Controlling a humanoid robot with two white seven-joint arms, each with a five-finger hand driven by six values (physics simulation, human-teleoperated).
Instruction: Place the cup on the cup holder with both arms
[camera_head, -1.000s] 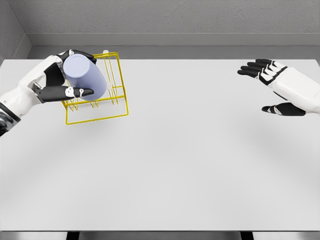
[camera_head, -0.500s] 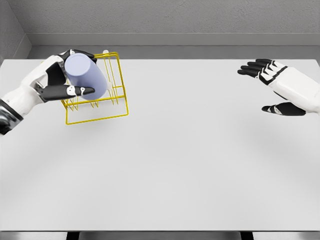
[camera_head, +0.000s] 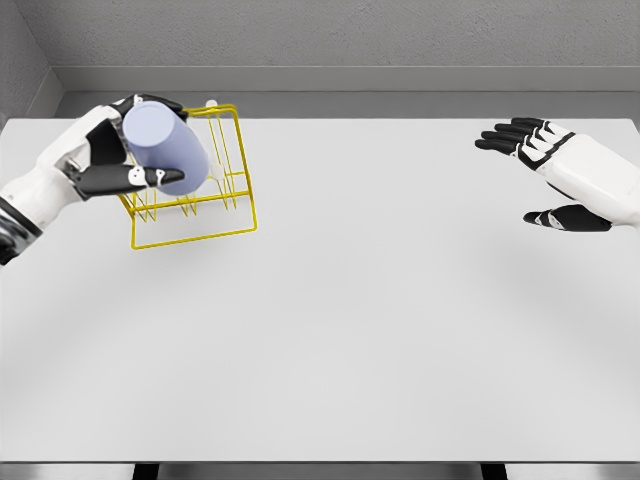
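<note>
Head view, count of things: one cup (camera_head: 165, 148), one cup holder (camera_head: 205, 190), two hands and one bench (camera_head: 360, 320) are showing.

Head view, cup: a single pale lavender cup is lying tilted in the air over the far left part of the bench, its closed end turning toward the camera and upper left, its body sloping down to the right across the wire frame.

Head view, left hand: the left hand (camera_head: 112, 150) is coming in from the picture's left edge and is wrapping the cup, black fingers (camera_head: 160, 104) curling over the top of it and the thumb pressing along its near side.

Head view, cup holder: one yellow wire holder is standing on the bench at the far left, its upright pegs rising behind and beneath the cup; one white-tipped peg is showing just right of the cup. Whether the cup is touching a peg cannot be told.

Head view, right hand: the right hand (camera_head: 545, 170) is hanging above the far right of the bench, well apart from the cup, fingers spread and thumb splayed low, gripping nothing.

Head view, bench: one white bench is filling the view, with a grey wall running behind it.
</note>
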